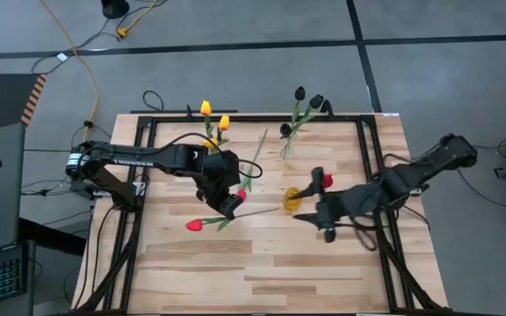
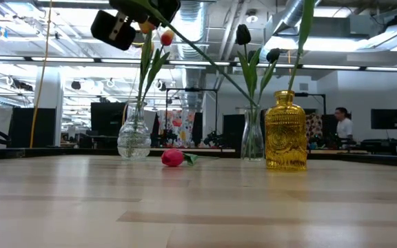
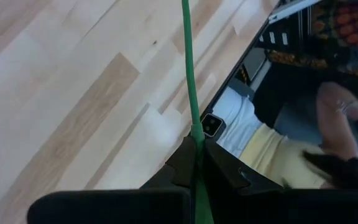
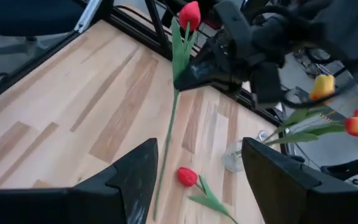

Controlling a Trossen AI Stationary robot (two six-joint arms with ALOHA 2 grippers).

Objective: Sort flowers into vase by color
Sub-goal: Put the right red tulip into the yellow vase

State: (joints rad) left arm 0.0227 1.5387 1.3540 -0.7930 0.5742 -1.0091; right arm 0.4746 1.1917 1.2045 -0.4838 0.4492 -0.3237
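Left claw (image 1: 227, 204) clamped shut mid-table; right claw (image 1: 310, 216) spread wide nearby.

Red tulips (image 4: 189, 15), yellow tulips (image 1: 206, 109), near-black tulips (image 1: 299, 92), amber vase (image 2: 285, 131).

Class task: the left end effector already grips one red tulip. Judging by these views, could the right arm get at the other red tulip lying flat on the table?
Probably yes. The right end effector is open and empty, and the amber vase stands between it and the lying red tulip. The left end effector, holding its red tulip above, hovers close and could crowd it.
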